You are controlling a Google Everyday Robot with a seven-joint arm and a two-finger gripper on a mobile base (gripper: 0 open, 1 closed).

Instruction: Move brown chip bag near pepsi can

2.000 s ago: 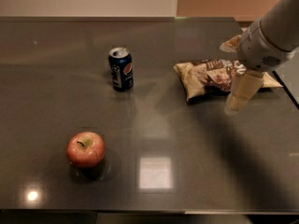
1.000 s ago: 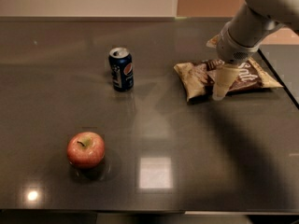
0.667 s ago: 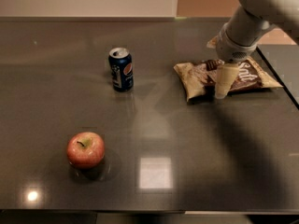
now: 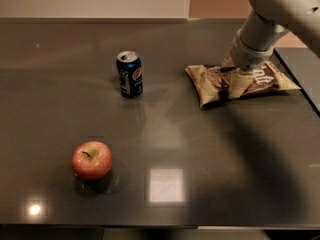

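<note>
I see pale grey arm (image 4: 261, 30), smooth rounded shell, few small dark dots up top; cream-tan gripper (image 4: 234, 77) at its lower tip, upper right of my view.

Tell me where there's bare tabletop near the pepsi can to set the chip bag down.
Bare table lies between the pepsi can and the brown chip bag, and in front of the can toward the apple. The right side is crowded: the gripper sits over the bag there.
</note>
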